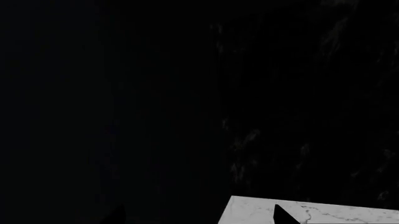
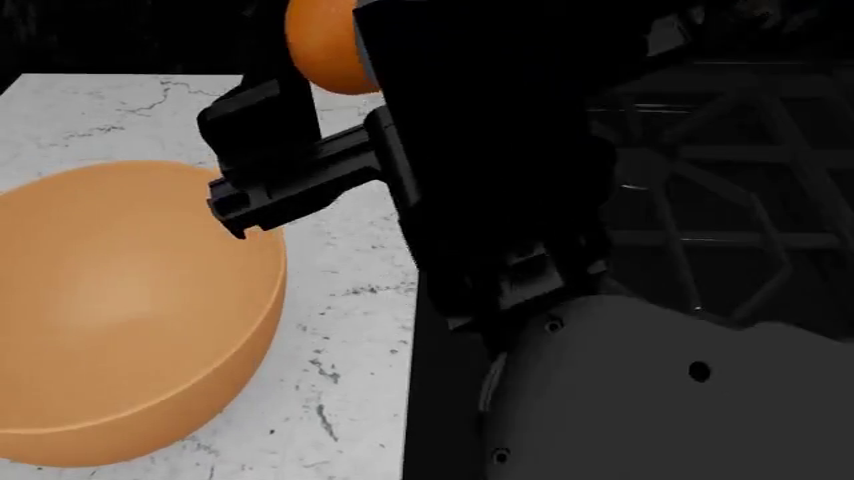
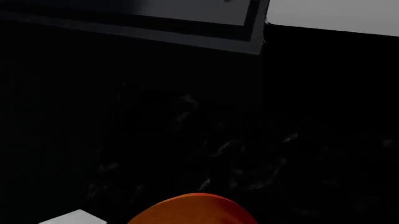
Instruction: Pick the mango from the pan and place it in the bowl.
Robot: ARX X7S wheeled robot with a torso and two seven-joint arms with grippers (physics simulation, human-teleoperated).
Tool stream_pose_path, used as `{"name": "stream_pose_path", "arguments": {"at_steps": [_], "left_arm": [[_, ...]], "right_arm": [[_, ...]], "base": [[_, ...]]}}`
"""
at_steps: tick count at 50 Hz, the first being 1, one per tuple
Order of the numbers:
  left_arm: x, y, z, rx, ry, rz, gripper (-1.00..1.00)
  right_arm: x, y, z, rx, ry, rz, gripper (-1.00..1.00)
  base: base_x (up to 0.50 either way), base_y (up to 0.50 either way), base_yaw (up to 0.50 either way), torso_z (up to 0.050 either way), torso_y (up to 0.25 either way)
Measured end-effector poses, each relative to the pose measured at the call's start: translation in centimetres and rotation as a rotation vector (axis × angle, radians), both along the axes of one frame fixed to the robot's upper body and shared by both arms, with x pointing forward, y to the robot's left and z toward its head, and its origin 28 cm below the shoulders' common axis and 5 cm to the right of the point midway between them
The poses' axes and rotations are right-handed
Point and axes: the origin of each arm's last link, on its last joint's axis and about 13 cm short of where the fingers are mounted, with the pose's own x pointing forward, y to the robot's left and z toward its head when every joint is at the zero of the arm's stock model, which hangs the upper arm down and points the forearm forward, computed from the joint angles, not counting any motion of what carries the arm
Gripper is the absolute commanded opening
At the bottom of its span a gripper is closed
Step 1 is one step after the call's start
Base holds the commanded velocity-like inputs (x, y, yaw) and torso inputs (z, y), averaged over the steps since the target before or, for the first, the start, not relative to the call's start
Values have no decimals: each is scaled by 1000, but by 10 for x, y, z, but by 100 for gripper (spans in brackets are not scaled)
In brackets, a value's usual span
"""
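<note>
The mango [image 2: 320,45] hangs in the air at the top of the head view, half hidden behind my right arm, beyond the bowl's right rim. Its orange-red skin fills the bottom of the right wrist view [image 3: 192,212], where the jaws sit; the fingers themselves are hidden. My right gripper [image 2: 344,50] is shut on it. The large orange-tan bowl [image 2: 120,310] stands on the white marble counter [image 2: 347,330] at the left. The pan is out of view. My left gripper [image 1: 199,219] shows only two dark fingertips [image 1: 283,217] set wide apart, empty, over a counter corner.
The counter's right edge [image 2: 408,400] runs down the middle of the head view, with the black stovetop past it. A dark wire-frame structure [image 2: 721,200] stands at the right. My own right arm fills the lower right.
</note>
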Motion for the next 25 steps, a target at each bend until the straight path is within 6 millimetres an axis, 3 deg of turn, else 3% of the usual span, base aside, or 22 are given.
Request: {"name": "stream_pose_path", "arguments": {"at_steps": [13,25], "left_arm": [[3,0,-1,0,7,5,100],[5,1,-3,-2,14,15,100]], "right_arm": [[35,35,15,-42,136,143,-100],[55,70,14,-86,273,262,-100]], "base": [[0,0,0,0,0],[0,0,0,0,0]]}}
